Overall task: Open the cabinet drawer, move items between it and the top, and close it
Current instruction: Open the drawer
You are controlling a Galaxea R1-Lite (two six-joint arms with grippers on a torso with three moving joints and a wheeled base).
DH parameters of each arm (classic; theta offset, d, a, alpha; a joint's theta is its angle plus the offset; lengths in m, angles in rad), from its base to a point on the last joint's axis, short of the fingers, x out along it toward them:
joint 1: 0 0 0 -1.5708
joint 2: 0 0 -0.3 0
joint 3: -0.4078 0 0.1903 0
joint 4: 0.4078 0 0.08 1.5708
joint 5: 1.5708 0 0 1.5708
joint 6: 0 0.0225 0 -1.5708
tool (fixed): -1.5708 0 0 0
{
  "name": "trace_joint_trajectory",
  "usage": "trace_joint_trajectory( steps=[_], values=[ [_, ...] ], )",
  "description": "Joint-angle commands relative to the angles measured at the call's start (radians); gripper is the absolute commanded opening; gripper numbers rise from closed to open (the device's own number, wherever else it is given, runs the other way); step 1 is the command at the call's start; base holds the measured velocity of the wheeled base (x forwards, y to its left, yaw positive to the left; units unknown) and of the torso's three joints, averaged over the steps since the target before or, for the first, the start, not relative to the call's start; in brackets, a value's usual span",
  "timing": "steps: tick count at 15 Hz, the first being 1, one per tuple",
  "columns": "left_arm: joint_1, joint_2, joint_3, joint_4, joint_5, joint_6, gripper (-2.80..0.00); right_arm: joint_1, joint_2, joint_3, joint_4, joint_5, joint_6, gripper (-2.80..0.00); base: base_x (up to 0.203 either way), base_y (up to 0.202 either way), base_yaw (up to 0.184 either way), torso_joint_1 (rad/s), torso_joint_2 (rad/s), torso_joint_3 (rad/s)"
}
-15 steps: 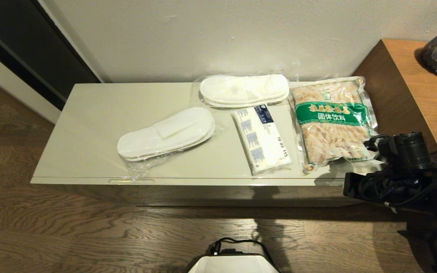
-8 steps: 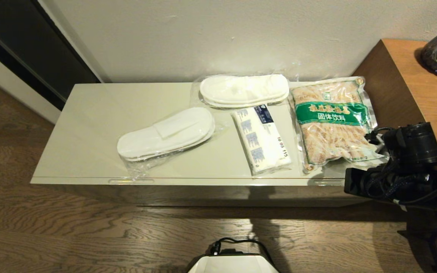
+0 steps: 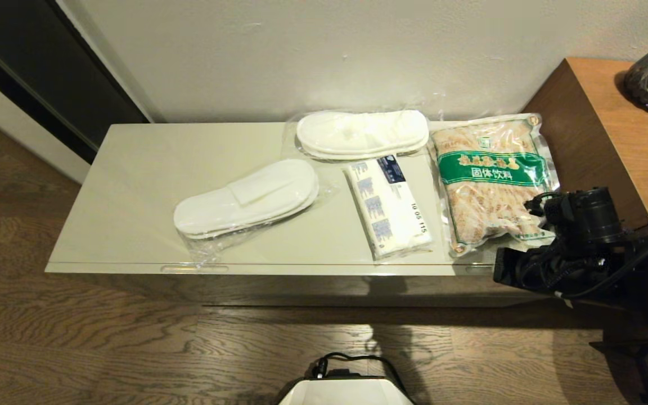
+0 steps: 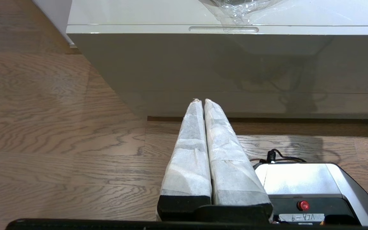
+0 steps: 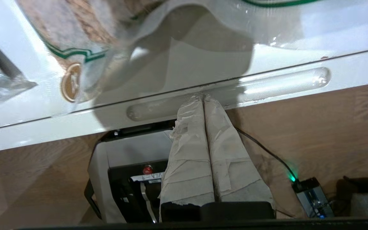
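the cabinet drawer (image 3: 324,269) is shut, all items on the top (image 3: 133,185); the closed right gripper (image 5: 203,97) meets its front-edge notch (image 5: 228,92).

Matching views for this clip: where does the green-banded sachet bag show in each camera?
Head view: the sachet bag lies at the right end of the top, beside the tissue pack.
Left wrist view: not in it.
Right wrist view: the bag's corner lies above the right hand.
Shared landmark: the drawer's right front notch.
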Motion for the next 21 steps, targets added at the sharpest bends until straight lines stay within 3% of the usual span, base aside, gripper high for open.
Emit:
trace_joint_trajectory(
  steps=[1, 10, 21],
  values=[
    [0.000, -0.002, 0.001, 0.000, 0.000, 0.000, -2.80, 0.000, 0.004, 0.006, -0.001, -0.001, 0.002, -2.80, 0.000, 0.000, 0.000, 0.000, 0.00, 0.000],
    [-0.001, -0.002, 0.001, 0.000, 0.000, 0.000, -2.80, -0.001, 0.078, 0.032, -0.008, 0.002, 0.027, -2.80, 0.000, 0.000, 0.000, 0.000, 0.00, 0.000],
    [0.000, 0.000, 0.001, -0.001, 0.002, 0.000, -2.80, 0.000, 0.085, 0.160, -0.069, 0.017, 0.050, -2.80, 0.000, 0.000, 0.000, 0.000, 0.00, -0.002]
  ],
)
